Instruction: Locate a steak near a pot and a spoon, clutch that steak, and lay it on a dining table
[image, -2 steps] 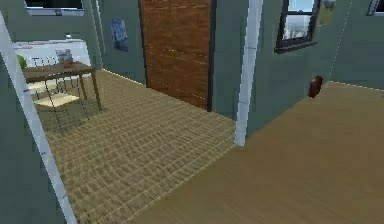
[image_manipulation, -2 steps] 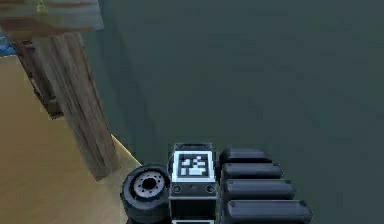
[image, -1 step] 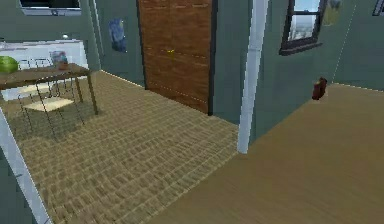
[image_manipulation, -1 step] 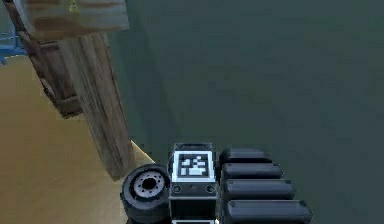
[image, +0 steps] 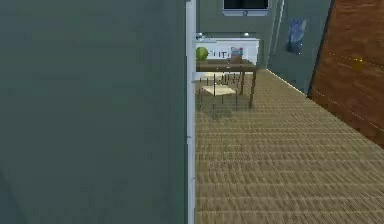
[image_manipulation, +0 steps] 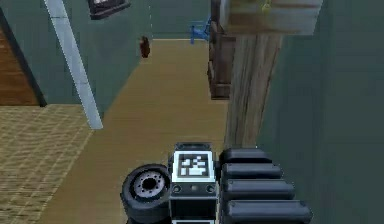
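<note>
Beyond the fingers (image_manipulation: 146, 190) lies bare floor (image_manipulation: 150, 110); a pillar (image_manipulation: 75, 60) stands out to their left, a cabinet (image_manipulation: 225, 60) out to their right. In the forward view a wall (image: 90, 100) lies left; right of it a dining table stands far off, a chair (image: 218, 90) before it, a round thing (image: 202, 53) on it.

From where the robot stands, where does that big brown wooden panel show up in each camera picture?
Forward view: the brown wooden panel takes the upper right corner, rising from the woven floor.
Arm side view: the panel sits at the left edge, above the middle, with the woven floor below it.
Shared landmark: the woven floor, which reaches the panel's foot in both views.
</note>
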